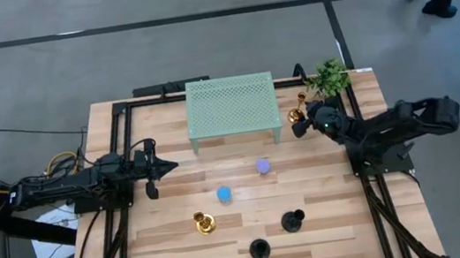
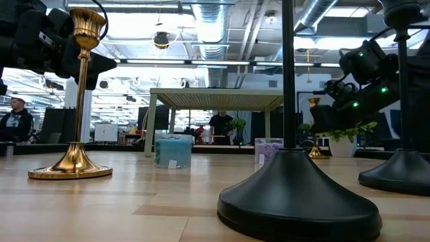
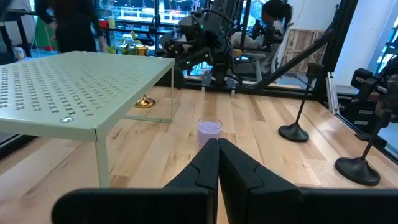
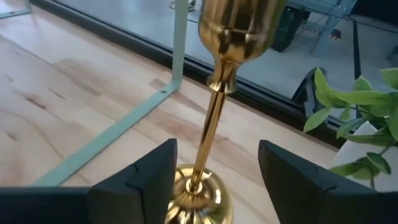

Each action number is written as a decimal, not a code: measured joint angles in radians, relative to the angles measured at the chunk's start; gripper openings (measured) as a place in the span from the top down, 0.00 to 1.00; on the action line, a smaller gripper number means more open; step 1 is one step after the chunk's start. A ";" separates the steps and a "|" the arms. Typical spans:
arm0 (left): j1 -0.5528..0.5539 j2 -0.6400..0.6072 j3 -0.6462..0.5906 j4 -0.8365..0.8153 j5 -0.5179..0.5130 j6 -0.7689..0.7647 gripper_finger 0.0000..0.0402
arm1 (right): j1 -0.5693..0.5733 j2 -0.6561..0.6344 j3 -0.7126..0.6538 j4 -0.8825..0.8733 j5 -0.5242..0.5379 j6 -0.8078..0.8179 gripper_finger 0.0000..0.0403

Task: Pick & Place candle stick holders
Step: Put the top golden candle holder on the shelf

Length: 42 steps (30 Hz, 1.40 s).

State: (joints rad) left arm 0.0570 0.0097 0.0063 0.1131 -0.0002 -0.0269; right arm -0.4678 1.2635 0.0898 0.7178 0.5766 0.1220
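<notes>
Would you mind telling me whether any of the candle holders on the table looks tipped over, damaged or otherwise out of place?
Nothing stands out. Both gold holders, both black holders and the blue and purple cylinders stand upright and apart on the table. The right gripper is open around the far gold holder's stem.

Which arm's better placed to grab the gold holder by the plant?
Right. Its end effector is open, fingers straddling the gold holder. The left end effector is shut, far across the table.

bright overhead lighting; soft shadows; low-view foreground blurred; gold glare
</notes>
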 joint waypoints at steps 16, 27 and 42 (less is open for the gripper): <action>0.000 0.000 0.000 0.000 0.000 0.000 0.98 | -0.009 0.079 0.000 0.091 0.001 -0.018 0.90; 0.000 0.000 0.000 0.000 0.000 0.000 0.98 | 0.069 0.026 0.000 0.081 -0.003 -0.043 0.98; 0.000 0.000 0.000 0.000 0.000 0.000 0.98 | 0.118 -0.339 0.272 -0.670 -0.004 -0.031 0.99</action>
State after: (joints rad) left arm 0.0572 0.0097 0.0063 0.1131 0.0000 -0.0269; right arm -0.3499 0.9248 0.3615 0.0478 0.5727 0.0913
